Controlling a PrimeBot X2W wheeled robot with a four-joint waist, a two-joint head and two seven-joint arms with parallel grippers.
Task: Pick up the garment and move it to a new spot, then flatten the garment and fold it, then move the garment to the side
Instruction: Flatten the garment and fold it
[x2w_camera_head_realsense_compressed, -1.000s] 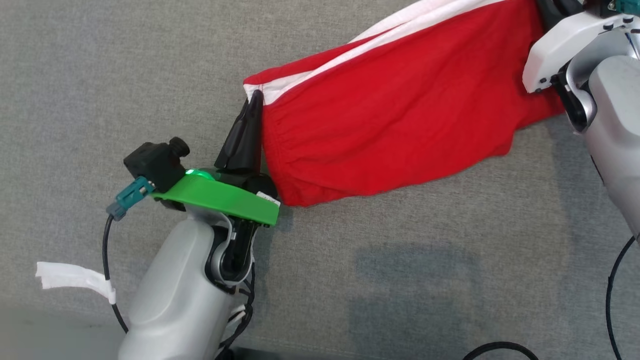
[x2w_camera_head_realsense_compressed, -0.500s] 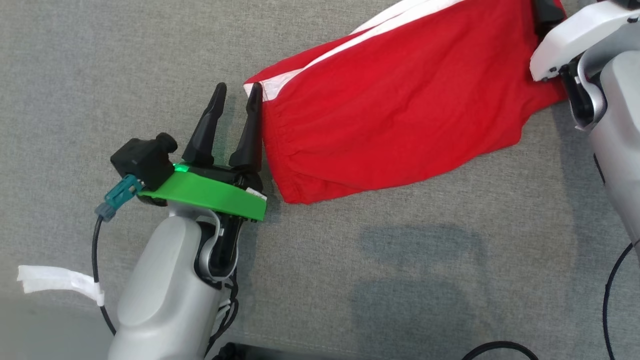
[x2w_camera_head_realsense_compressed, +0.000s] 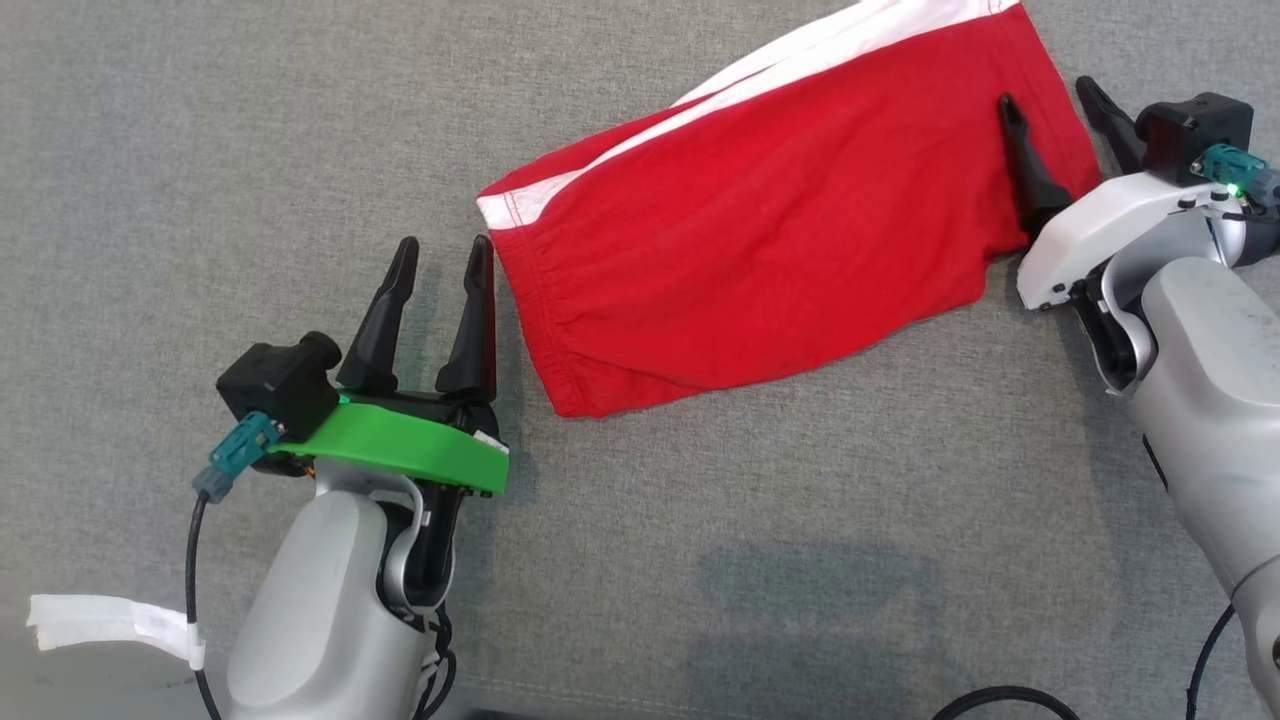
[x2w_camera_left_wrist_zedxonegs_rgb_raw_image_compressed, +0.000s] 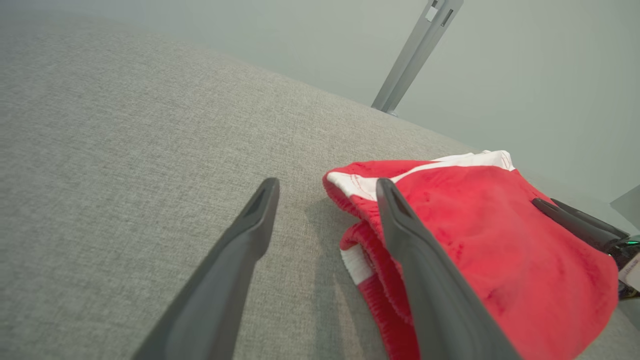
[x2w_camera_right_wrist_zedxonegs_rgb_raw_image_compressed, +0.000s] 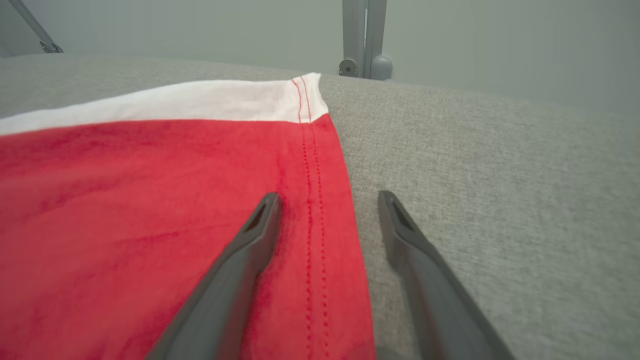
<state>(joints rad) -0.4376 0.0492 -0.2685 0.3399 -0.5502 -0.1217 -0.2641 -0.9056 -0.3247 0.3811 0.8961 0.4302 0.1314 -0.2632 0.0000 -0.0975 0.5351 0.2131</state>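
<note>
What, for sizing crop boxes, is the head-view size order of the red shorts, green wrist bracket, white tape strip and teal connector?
1. red shorts
2. green wrist bracket
3. white tape strip, though the bracket sits nearer the camera, which may flatter it
4. teal connector

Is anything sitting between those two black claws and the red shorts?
Nothing visible. The left gripper is open right beside the elastic end of the shorts, with only bare gray cloth between them. The right gripper is open astride the opposite hem.
</note>
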